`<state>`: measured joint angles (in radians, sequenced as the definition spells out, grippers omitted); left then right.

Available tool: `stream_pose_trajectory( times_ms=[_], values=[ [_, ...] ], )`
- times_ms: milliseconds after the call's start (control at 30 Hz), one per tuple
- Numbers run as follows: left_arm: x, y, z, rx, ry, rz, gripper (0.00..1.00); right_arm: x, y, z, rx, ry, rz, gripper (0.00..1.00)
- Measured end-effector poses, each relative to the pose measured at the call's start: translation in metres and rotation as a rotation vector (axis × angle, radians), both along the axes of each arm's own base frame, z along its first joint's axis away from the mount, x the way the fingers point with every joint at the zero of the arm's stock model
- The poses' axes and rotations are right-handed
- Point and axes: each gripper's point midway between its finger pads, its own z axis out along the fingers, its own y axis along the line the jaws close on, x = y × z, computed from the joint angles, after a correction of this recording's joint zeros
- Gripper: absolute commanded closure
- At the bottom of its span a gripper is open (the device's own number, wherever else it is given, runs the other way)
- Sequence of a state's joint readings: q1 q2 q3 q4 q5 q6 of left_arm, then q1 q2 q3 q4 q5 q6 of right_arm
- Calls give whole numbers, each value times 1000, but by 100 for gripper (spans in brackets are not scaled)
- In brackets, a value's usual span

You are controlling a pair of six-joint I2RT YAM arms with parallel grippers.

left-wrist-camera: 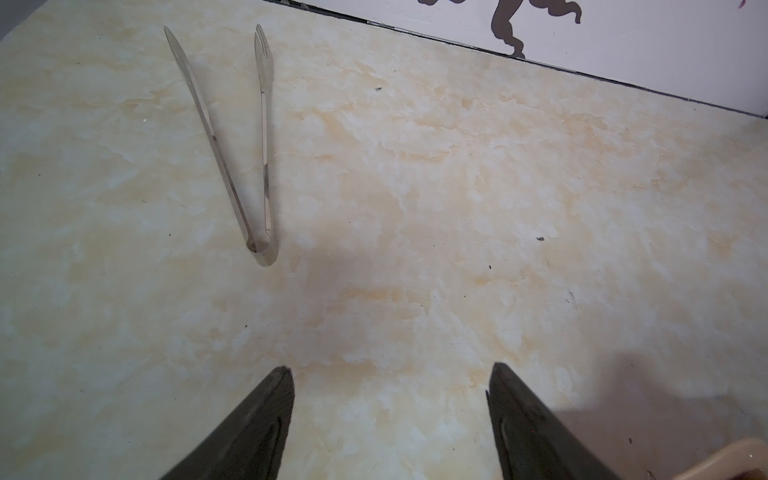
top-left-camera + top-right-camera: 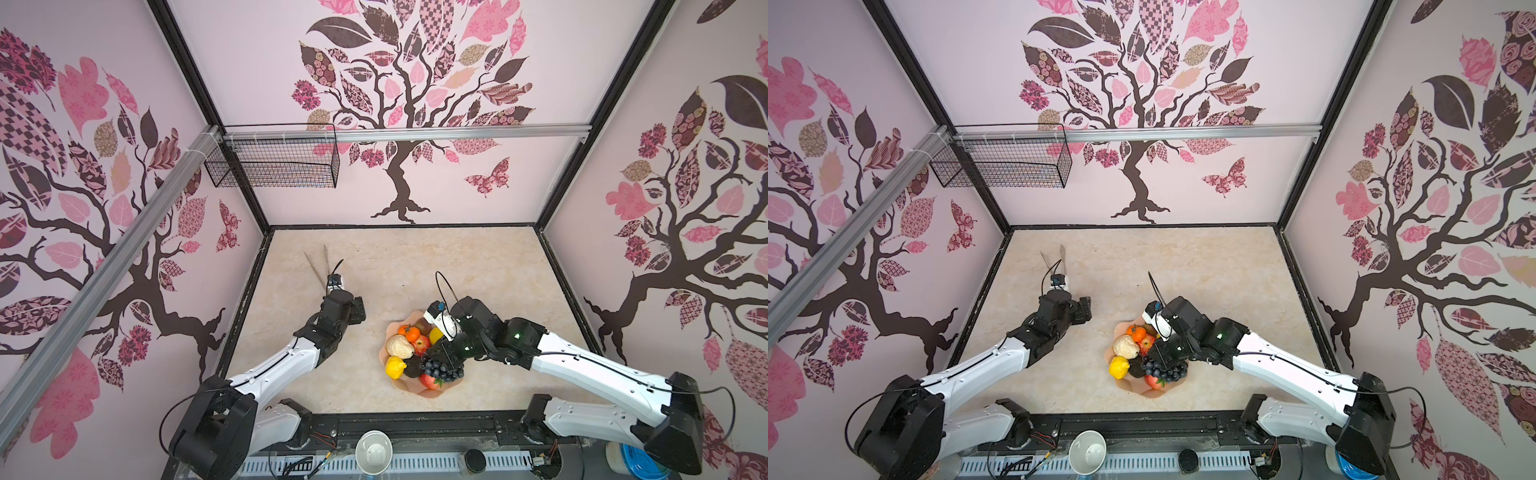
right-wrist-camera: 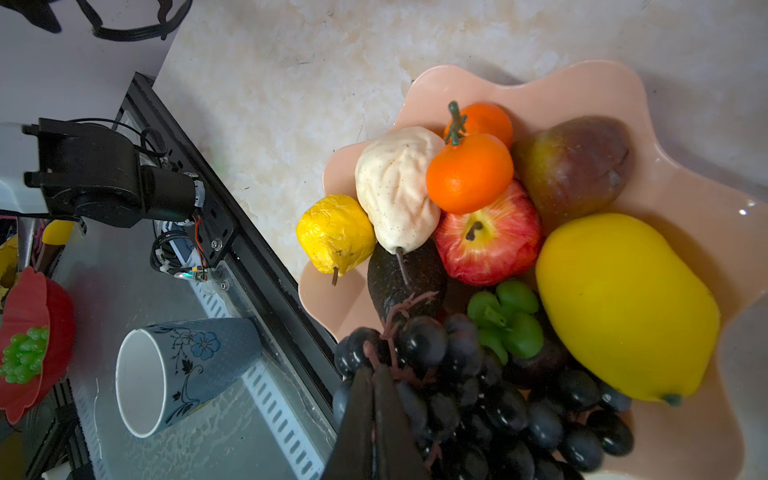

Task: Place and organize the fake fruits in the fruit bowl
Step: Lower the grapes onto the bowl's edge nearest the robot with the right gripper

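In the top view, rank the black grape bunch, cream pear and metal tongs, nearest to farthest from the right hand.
1. black grape bunch, at the right hand, fruit bowl's near side.
2. cream pear, bowl's left side.
3. metal tongs, far left on the table.

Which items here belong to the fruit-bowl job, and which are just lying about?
Job: fruit bowl, lemon, cream pear, red apple, oranges, right tool shut on grape bunch.
Lying about: tongs, cup, wire basket.

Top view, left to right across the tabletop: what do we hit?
Tongs → left gripper, jaws open → small yellow pear → black grape bunch. The other fruits and the right gripper overlap these, so they are skipped.
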<state>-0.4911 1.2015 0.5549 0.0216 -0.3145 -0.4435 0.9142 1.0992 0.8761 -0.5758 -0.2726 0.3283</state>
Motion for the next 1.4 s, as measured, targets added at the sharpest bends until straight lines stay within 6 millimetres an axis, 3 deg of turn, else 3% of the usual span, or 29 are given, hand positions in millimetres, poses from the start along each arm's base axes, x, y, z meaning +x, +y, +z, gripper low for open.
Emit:
stream_pose_trajectory(
  times_ms=[367, 567, 1033, 1400],
  values=[
    [0, 1, -2, 7, 5, 5, 23, -27, -17, 20, 20, -33, 43, 100],
    [0, 2, -2, 9, 4, 8, 23, -43, -4, 7, -14, -9, 106, 98],
    [1, 3, -2, 14, 3, 11, 23, -53, 28, -28, -89, 26, 183, 94],
    [1, 3, -2, 15, 2, 12, 23, -43, 33, -29, -86, -12, 159, 91]
  ],
)
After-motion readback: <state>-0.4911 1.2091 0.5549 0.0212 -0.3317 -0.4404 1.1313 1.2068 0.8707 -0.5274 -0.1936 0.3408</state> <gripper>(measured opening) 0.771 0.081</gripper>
